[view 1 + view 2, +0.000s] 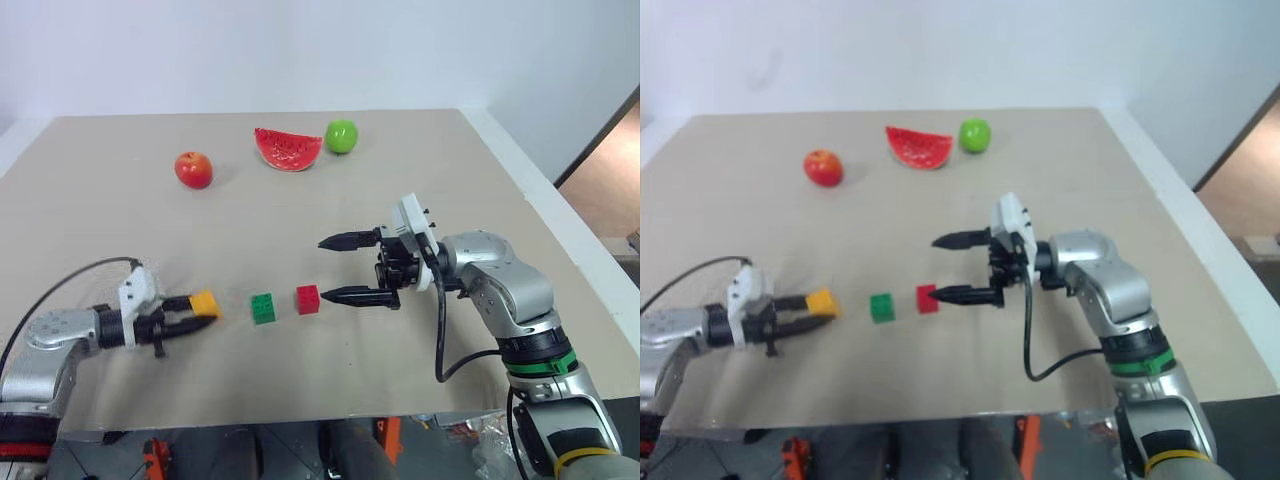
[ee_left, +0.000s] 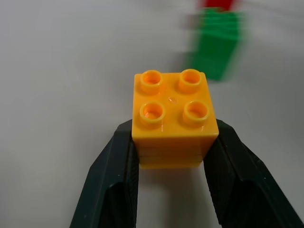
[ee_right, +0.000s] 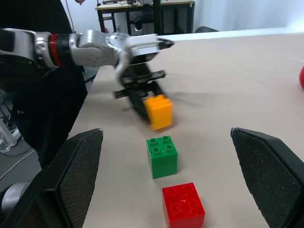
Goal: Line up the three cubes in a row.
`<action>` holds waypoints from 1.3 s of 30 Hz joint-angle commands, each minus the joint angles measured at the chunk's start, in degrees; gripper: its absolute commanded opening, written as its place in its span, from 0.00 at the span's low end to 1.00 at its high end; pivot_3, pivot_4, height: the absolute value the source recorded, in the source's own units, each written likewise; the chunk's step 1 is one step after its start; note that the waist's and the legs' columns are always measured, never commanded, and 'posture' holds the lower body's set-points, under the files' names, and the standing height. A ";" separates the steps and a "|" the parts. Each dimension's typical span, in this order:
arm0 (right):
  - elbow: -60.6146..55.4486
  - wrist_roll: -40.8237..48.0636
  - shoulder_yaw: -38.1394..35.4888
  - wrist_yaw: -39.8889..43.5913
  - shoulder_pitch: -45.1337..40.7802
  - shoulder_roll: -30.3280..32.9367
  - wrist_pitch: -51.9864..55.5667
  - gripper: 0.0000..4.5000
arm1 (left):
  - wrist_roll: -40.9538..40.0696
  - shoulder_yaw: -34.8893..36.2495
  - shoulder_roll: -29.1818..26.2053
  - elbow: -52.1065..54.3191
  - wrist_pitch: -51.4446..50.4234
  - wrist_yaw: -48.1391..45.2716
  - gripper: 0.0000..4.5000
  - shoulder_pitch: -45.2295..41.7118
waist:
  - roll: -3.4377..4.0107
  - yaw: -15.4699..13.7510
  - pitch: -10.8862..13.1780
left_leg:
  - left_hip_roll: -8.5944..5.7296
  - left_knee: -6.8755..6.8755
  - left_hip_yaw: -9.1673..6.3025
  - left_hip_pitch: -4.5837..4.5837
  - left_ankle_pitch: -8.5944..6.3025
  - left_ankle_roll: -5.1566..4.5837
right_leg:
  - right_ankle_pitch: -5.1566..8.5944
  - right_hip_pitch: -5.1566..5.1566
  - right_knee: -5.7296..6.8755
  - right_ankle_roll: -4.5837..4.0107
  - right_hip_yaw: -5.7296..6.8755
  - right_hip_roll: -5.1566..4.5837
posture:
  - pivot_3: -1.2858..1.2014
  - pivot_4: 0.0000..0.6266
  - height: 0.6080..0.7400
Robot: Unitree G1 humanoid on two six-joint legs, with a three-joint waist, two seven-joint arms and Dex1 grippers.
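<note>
My left gripper point(image 1: 203, 306) is shut on the orange-yellow cube point(image 2: 173, 118), one black finger point(image 2: 114, 175) on each side and the studs facing up. It holds the cube low at the table's front left; I cannot tell whether the cube touches the surface. To its right the green cube point(image 1: 263, 308) and then the red cube point(image 1: 308, 299) stand on the table, roughly in a line with small gaps. My right gripper point(image 1: 323, 268) is open and points left, its lower fingertip just right of the red cube, with nothing between the fingers.
A red apple point(image 1: 193, 169), a watermelon slice point(image 1: 288, 149) and a green apple point(image 1: 341, 136) lie along the far side of the beige table point(image 1: 120, 220). The table's front edge point(image 1: 300, 415) runs well below the cubes.
</note>
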State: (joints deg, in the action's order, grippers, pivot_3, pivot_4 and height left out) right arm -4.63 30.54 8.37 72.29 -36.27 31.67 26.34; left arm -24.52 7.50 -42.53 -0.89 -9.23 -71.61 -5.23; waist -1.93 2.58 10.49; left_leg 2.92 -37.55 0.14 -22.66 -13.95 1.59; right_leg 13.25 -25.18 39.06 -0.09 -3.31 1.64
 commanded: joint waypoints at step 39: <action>-2.63 -0.83 -1.26 0.03 2.02 2.97 -1.22 1.00 | 8.27 -7.55 -4.09 -17.98 15.65 -11.26 0.65 -10.58 | 0.01 0.05 -0.01 | -0.01 0.01 0.05 0.18 0.11 -0.15 | -0.12 0.12 0.02 -0.02 -0.04 0.07 | 0.52 0.24 1.00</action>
State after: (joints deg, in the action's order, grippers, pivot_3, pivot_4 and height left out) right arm -5.34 28.98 8.38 72.32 -33.90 34.32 25.18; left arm -17.34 0.20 -45.82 -18.27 6.36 -83.01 -15.74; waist -1.92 2.63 10.48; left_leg 2.90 -37.54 0.19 -22.47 -13.84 1.43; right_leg 13.13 -25.05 39.08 -0.11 -3.35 1.70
